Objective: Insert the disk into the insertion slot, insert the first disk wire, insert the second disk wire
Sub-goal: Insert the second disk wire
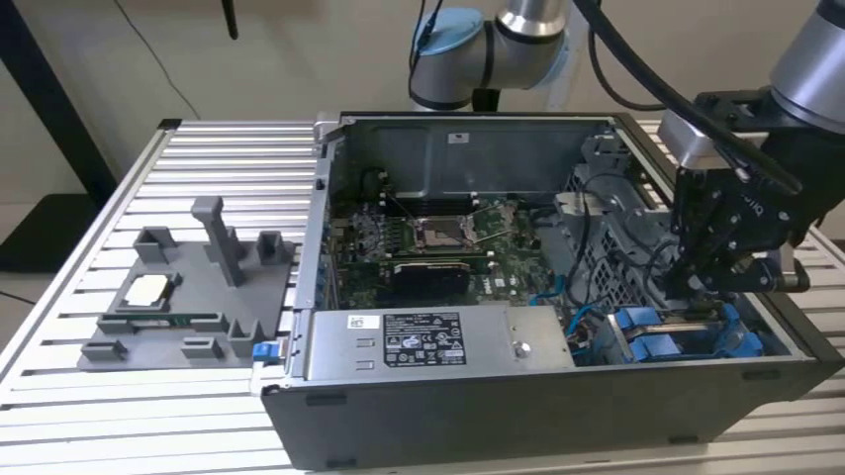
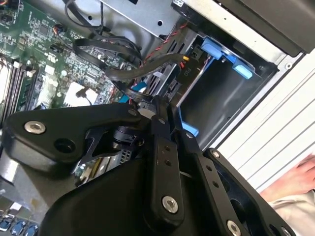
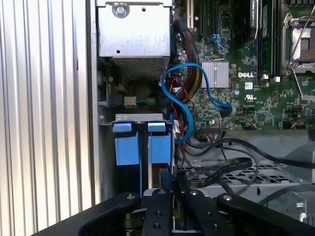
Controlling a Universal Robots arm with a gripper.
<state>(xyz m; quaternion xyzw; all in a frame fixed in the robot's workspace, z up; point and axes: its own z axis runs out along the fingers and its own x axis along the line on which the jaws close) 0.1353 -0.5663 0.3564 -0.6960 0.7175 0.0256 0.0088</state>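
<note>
Fingers (image 2: 160, 147) of the black gripper (image 1: 719, 282) drawn close together, catch hidden | just beside: bright blue carrier edge, seemingly the silver-grey disk (image 2: 190, 130), already slid in | grey rectangular insertion slot (image 2: 221, 98) beneath, at the dark grey open-sided computer case's (image 1: 528, 421) near corner, exterior view's right.

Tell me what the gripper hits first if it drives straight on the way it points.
Most likely the insertion slot: in the first wrist view the gripper aims at its blue fittings. Black cables lie close beside that line, and depth is unclear.
</note>
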